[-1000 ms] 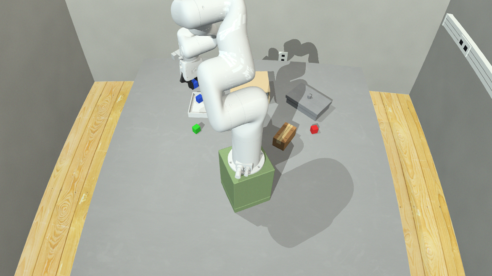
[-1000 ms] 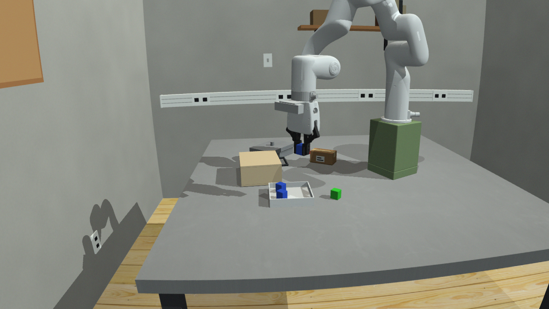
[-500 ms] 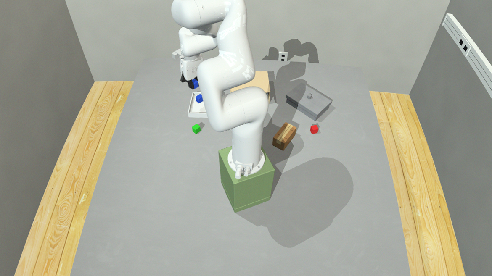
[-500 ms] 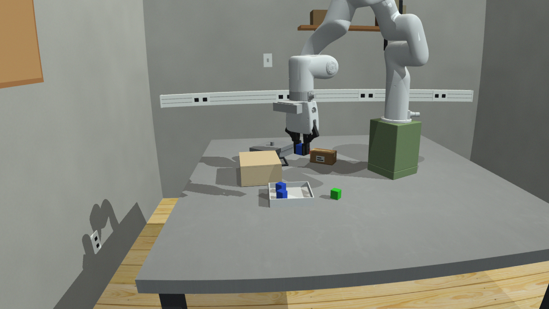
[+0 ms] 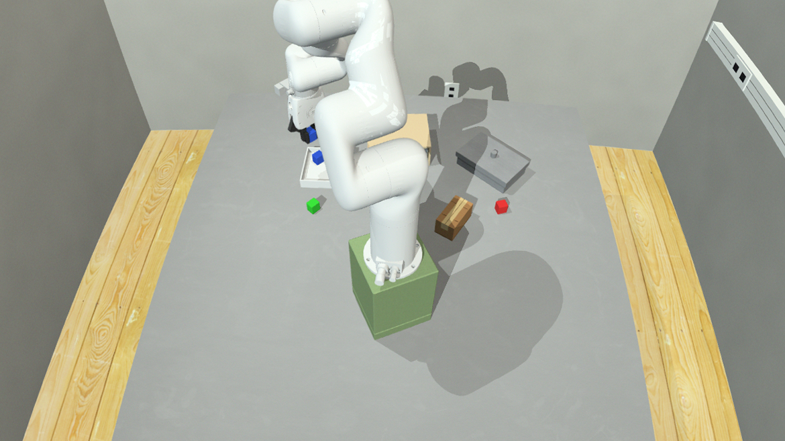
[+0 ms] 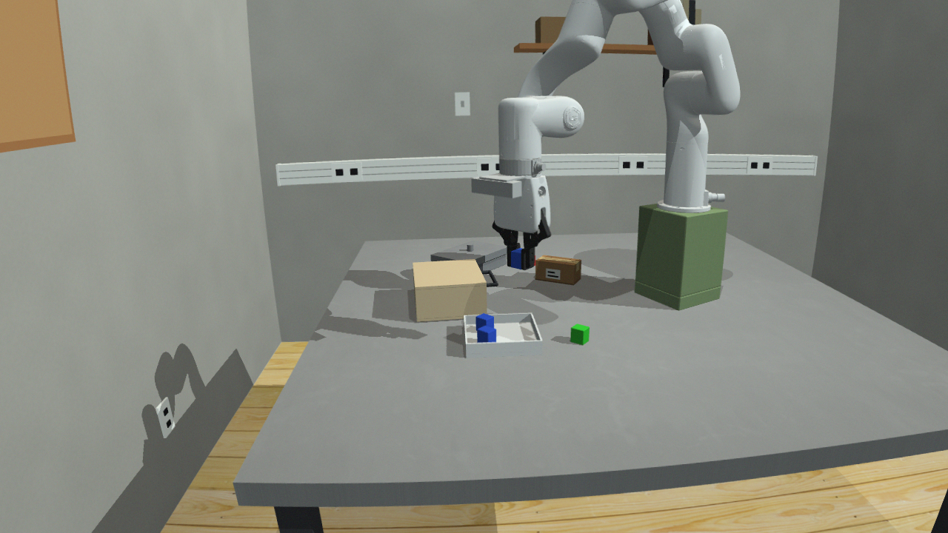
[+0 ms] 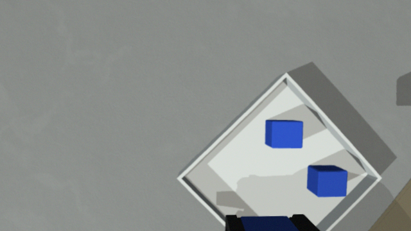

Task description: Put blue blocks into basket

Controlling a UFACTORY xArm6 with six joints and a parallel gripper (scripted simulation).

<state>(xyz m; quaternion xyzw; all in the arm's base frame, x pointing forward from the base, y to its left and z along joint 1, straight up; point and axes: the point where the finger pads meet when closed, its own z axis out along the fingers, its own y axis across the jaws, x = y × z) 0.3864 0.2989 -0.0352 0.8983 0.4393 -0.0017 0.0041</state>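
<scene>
My gripper [image 5: 307,135] [image 6: 521,257] [image 7: 269,224] is shut on a blue block [image 5: 311,133] [image 6: 516,258] [image 7: 268,224], held in the air above the table, over the white basket's lower part in the wrist view. The basket [image 5: 314,184] [image 6: 503,349] [image 7: 233,126] holds two blue blocks, a first [image 6: 484,322] and a second [image 6: 486,334]; both also show in the wrist view. The light wooden cabinet [image 5: 415,127] [image 6: 450,303] stands beside it; its drawer front is mostly hidden, so I cannot tell whether it is fully shut. The lid [image 5: 510,160] lies on the metal box [image 5: 487,178].
A green block [image 5: 312,205] [image 6: 580,334] lies near the basket. A red block [image 5: 501,207] lies near the metal box. A brown cardboard box [image 5: 453,217] [image 6: 558,270] stands between the green arm base [image 5: 403,307] [image 6: 679,258] and the metal box.
</scene>
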